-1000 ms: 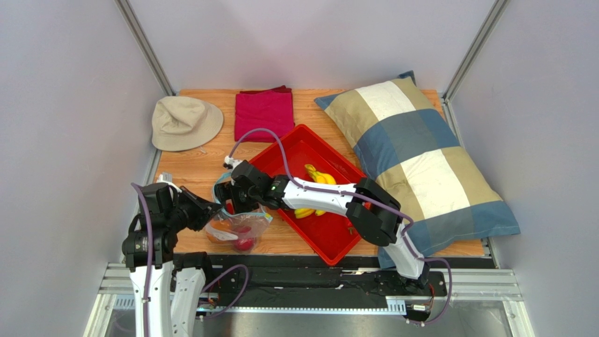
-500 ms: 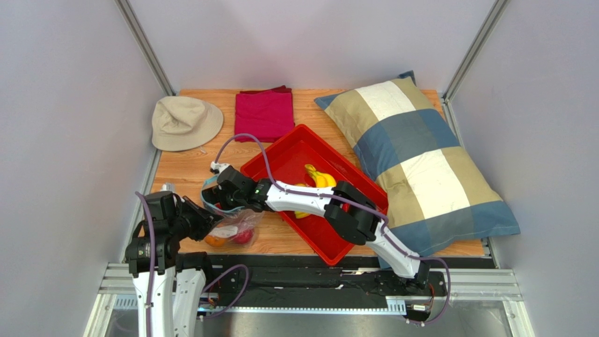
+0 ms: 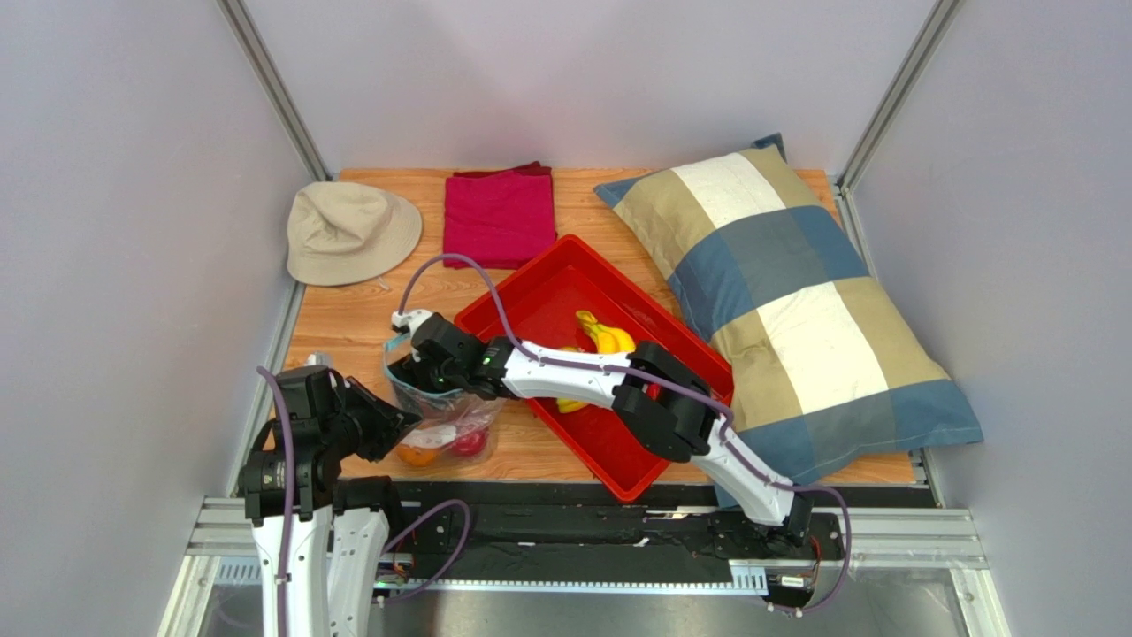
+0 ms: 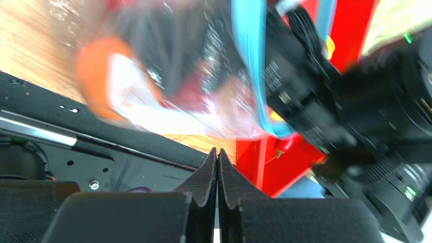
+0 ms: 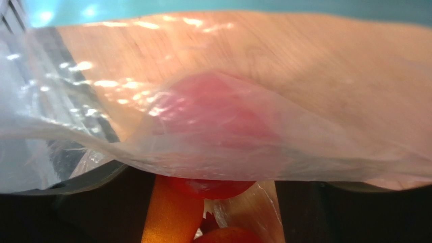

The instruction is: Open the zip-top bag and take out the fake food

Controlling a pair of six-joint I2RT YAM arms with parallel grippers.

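Observation:
The clear zip-top bag point(image 3: 449, 422) lies on the wood near the table's front left, its teal zip strip point(image 4: 248, 50) at the mouth. An orange fruit point(image 3: 416, 455) and a red apple point(image 3: 465, 442) show through the plastic. My right gripper point(image 3: 423, 369) reaches into the bag's mouth. In the right wrist view its fingers are spread wide point(image 5: 215, 212), with the apple point(image 5: 218, 185) and an orange-coloured fruit point(image 5: 172, 212) between them under a plastic fold point(image 5: 228, 136). My left gripper point(image 3: 388, 425) is shut and empty, just left of the bag; its tips point(image 4: 217, 154) sit above the table.
A red tray point(image 3: 625, 458) stands right of the bag and holds yellow bananas point(image 3: 601, 335). A large checked pillow point(image 3: 797, 305) fills the right side. A beige hat point(image 3: 348, 232) and a folded red cloth point(image 3: 498, 215) lie at the back.
My right gripper has moved left and down into the bag, and the bag's mouth has shifted left with it. My left gripper has drawn back toward the near left edge.

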